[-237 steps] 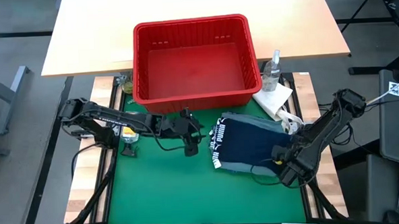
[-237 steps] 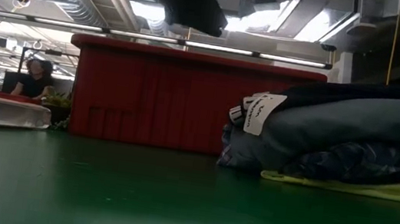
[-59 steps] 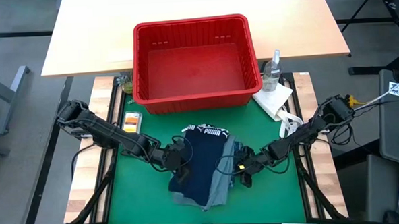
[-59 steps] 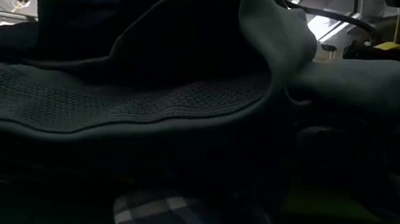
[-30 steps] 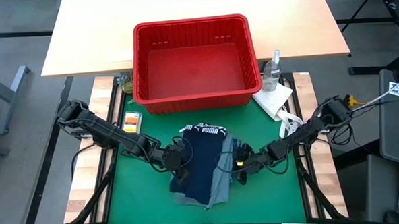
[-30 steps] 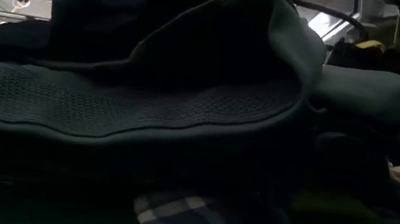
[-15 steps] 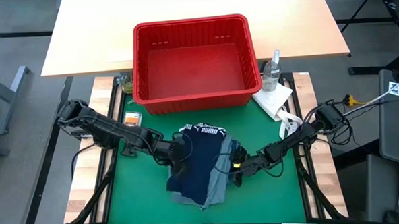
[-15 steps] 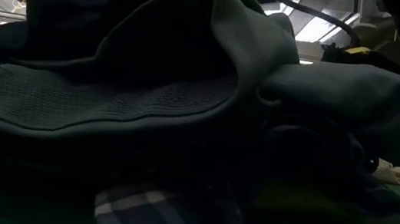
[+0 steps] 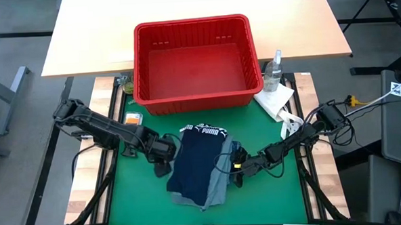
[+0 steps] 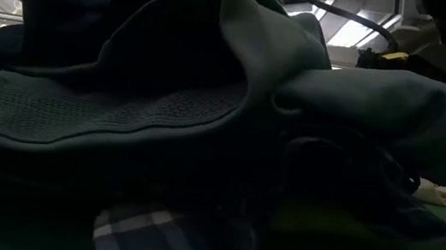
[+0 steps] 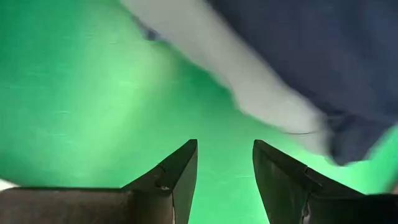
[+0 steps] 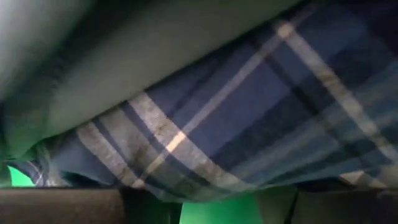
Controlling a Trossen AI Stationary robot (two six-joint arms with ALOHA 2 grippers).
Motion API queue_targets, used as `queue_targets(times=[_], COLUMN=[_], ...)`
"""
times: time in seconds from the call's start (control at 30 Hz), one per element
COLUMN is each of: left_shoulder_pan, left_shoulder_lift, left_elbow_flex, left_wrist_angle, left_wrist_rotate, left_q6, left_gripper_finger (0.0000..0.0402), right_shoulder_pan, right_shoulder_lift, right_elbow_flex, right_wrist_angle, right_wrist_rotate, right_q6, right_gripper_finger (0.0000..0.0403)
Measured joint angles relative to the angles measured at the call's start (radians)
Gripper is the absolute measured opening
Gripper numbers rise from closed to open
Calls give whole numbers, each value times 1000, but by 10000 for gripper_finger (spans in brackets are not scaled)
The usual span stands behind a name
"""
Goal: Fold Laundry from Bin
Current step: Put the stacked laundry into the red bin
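A stack of folded laundry lies in the middle of the green mat: a dark navy garment (image 9: 197,160) on top, a grey-blue one (image 9: 221,186) under it, and a blue-white plaid shirt (image 12: 261,106) showing at the right edge. My left gripper (image 9: 162,170) hangs open over bare mat just left of the stack, pointing down, with nothing between its fingers (image 11: 224,144). My right gripper (image 9: 236,175) stands open and low at the stack's right edge, slanting in under the plaid shirt. The red bin (image 9: 191,23) stands behind the stack. My right gripper (image 12: 217,208) comes slanting down from the table's right at the plaid shirt's lower edge (image 12: 186,186). That edge hangs right over its open fingers. Whether the fingers touch the cloth, I cannot tell. The stack lies flat on the mat.
A white paper towel (image 9: 276,99) and a clear spray bottle (image 9: 273,70) sit right of the bin. A small orange thing (image 9: 132,119) lies at the mat's far left corner. Bare green mat (image 9: 136,197) stretches left of and in front of the stack.
My left gripper has drawn back from the stack's left edge toward the table's left and tipped over until it points down. My right gripper has edged a little toward the stack and sunk slightly. The stack has slid a little toward the table's left.
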Motion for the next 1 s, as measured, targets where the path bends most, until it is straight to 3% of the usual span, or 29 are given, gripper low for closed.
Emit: queue_targets(times=[0.13,0.27,0.5,0.77,1.0], left_shoulder_pan=[-7,-6,17,61,62], left_shoulder_lift=[0,2,2,2,2], left_elbow_flex=[-37,-167,-366,-407,-428], left_wrist_angle=[5,57,376,635,777], left_wrist_rotate=[-47,-30,31,-99,-116], left_q6=[44,45,46,64,72], left_gripper_finger=[149,149,149,149,149], right_shoulder_pan=[0,0,0,0,0], right_shoulder_lift=[0,0,1,1,1], right_elbow_flex=[0,0,0,0,0], right_wrist_angle=[0,1,1,0,2], right_wrist_rotate=[0,0,0,0,5], right_q6=[0,1,-4,-6,-6], right_gripper_finger=[159,159,159,159,159])
